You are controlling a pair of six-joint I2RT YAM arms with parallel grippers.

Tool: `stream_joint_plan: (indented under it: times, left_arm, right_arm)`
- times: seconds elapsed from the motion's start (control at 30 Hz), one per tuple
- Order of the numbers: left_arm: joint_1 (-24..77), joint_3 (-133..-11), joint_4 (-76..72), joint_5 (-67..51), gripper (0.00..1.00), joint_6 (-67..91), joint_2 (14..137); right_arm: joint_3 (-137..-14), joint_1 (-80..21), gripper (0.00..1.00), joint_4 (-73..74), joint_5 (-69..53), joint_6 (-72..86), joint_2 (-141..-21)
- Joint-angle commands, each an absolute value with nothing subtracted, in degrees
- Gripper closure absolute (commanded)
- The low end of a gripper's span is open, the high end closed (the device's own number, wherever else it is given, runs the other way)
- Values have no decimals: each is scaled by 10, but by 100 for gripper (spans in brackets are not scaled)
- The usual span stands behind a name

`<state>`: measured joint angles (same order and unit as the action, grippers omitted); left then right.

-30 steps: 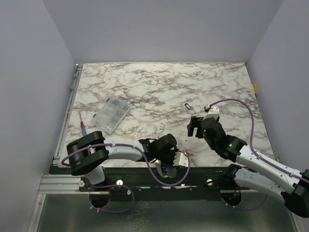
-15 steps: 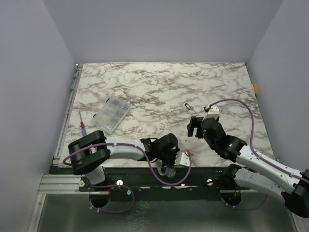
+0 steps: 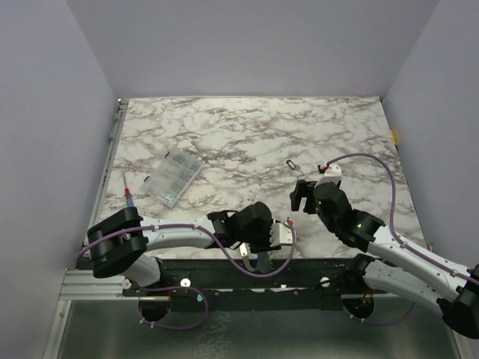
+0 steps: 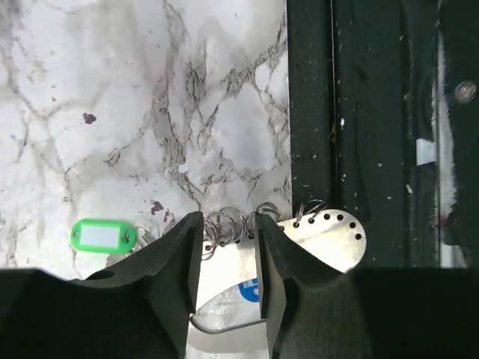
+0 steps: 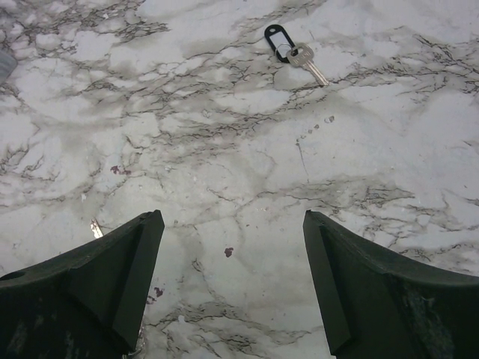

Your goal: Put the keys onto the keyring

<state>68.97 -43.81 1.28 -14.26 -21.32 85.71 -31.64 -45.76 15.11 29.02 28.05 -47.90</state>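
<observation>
Marbled counter (image 3: 247,127) holds a dark-tagged key (image 5: 296,51) lying slantwise well ahead of the open, empty right fingers (image 5: 112,277), while left fingers (image 4: 176,269) hover part open over the keyring (image 4: 228,224) at the near edge.

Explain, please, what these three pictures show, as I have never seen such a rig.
A left arm and a right arm, both robotic, are bolted at the near edge of a marble table. The overhead picture shows both; the other two come from a camera on each wrist. The left gripper hovers part open over a coiled wire keyring, with a green key tag near it. The right gripper is open and empty, facing a black-tagged key. A clear compartment box lies on the table's left side.
</observation>
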Motion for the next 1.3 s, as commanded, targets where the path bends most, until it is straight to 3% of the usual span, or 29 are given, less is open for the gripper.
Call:
stream_joint_plan:
  times: [0.0, 0.63, 1.27]
  left_arm:
    - [690, -456, 37, -127, 60, -124, 802]
    - [692, -456, 65, -102, 62, 156, 855]
    - [695, -542, 169, -73, 67, 224, 954]
  right_arm:
    - [-305, -459, 14, 152, 278, 290, -472]
    - [-304, -459, 13, 167, 269, 299, -470]
    - [-301, -459, 13, 173, 252, 307, -462]
